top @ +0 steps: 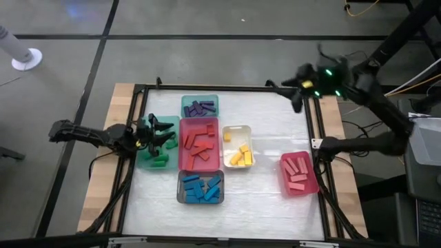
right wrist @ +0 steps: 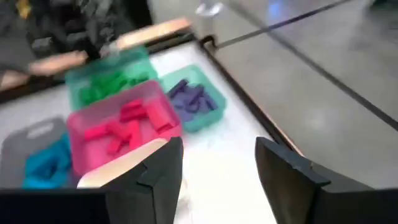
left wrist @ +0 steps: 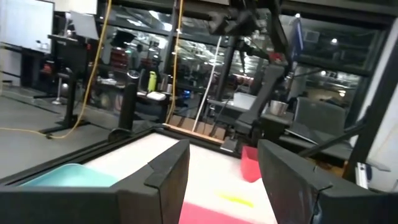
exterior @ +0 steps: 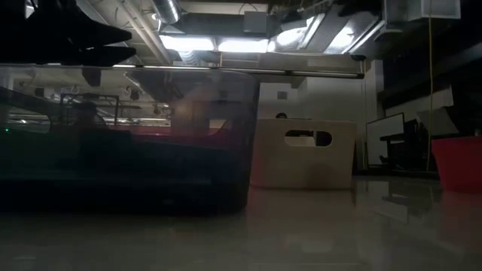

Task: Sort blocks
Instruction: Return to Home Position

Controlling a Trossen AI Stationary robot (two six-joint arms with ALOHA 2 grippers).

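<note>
Seeing the blocks [top: 200,146] sorted into trays [top: 236,128] on the desk [top: 269,114], we are judging that the left claw [left wrist: 224,148] and right claw [right wrist: 219,143], both empty and apart, should rise clear of rims.

Five clustered trays [top: 236,133] on a white table [top: 269,207]; one pink tray [top: 304,189] apart.

You had the centre tray [top: 182,148] ringed by four: rear tray [top: 200,97] behind, front tray [top: 200,202] before, left tray [top: 141,160] and right tray [top: 238,133] beside. A sixth tray [top: 311,186] sat well apart rightward. Blocks [top: 200,146] lay in all six.
</note>
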